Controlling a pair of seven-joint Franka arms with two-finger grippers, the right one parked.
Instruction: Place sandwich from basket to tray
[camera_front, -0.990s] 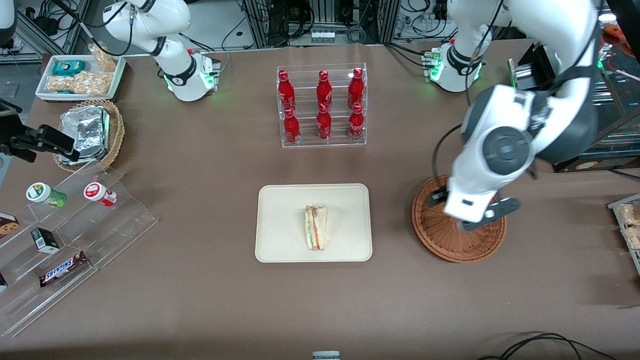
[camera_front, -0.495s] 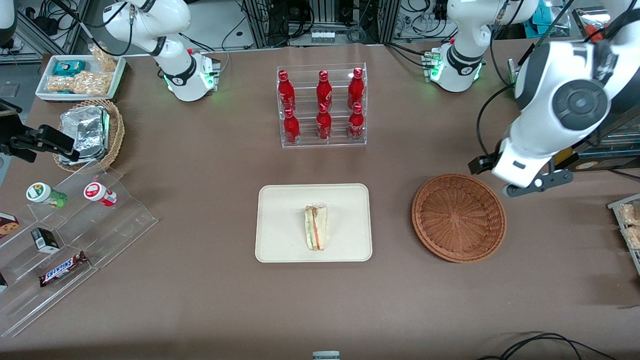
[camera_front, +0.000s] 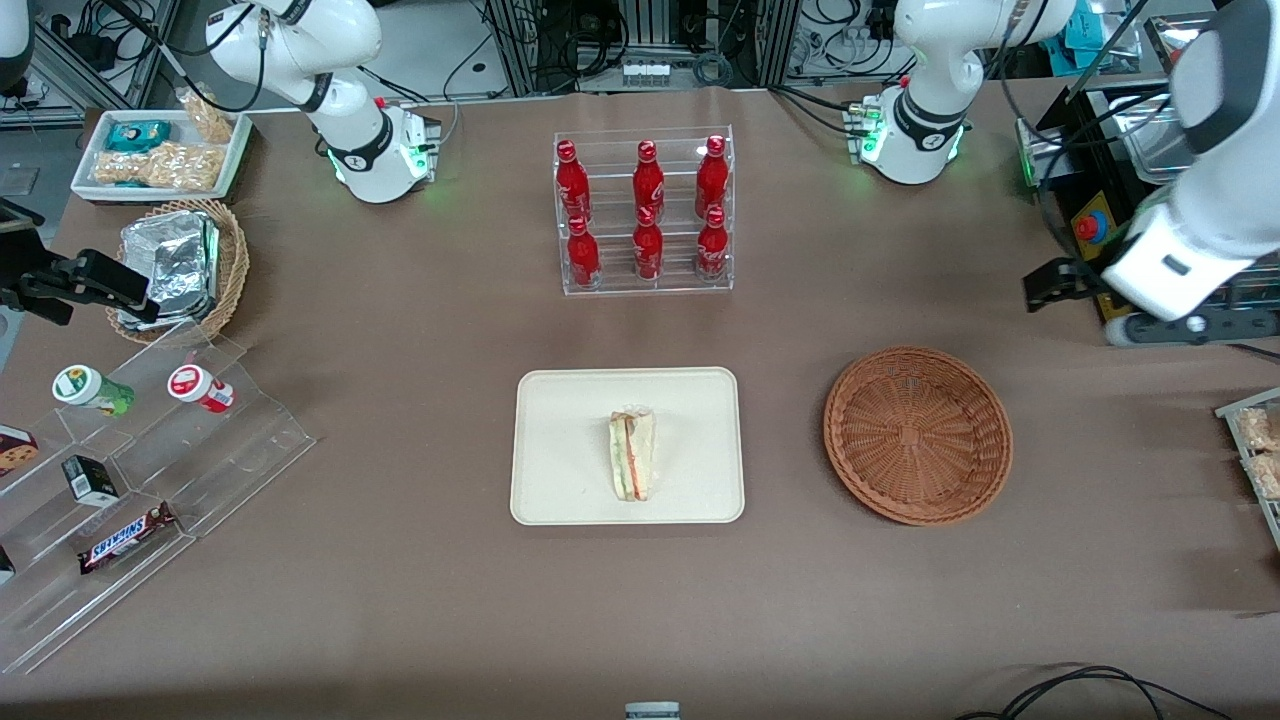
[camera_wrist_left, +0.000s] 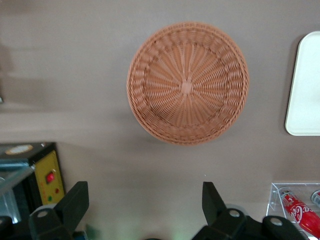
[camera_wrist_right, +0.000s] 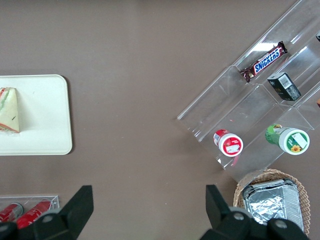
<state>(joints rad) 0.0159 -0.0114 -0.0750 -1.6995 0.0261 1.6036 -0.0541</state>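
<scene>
The sandwich (camera_front: 632, 455), a wrapped wedge with red and green filling, lies on the cream tray (camera_front: 570, 440) at the middle of the table. It also shows in the right wrist view (camera_wrist_right: 10, 110) on the tray (camera_wrist_right: 45, 115). The reddish-brown basket (camera_front: 918, 435) stands empty beside the tray, toward the working arm's end. My left gripper (camera_wrist_left: 144, 197) is open and empty. It hangs high above the table edge, farther from the front camera than the basket (camera_wrist_left: 187, 82), with its hand (camera_front: 1160, 262) toward the working arm's end.
A clear rack of red bottles (camera_front: 645, 215) stands farther from the front camera than the tray. A stepped acrylic stand (camera_front: 150, 450), a tan basket of foil packs (camera_front: 185, 265) and a white snack tray (camera_front: 160, 150) lie toward the parked arm's end. A box with a red button (camera_front: 1090, 225) sits near my hand.
My left gripper has left its place over the basket and moved up and away toward the working arm's end, open and empty. The sandwich, tray and basket have not moved.
</scene>
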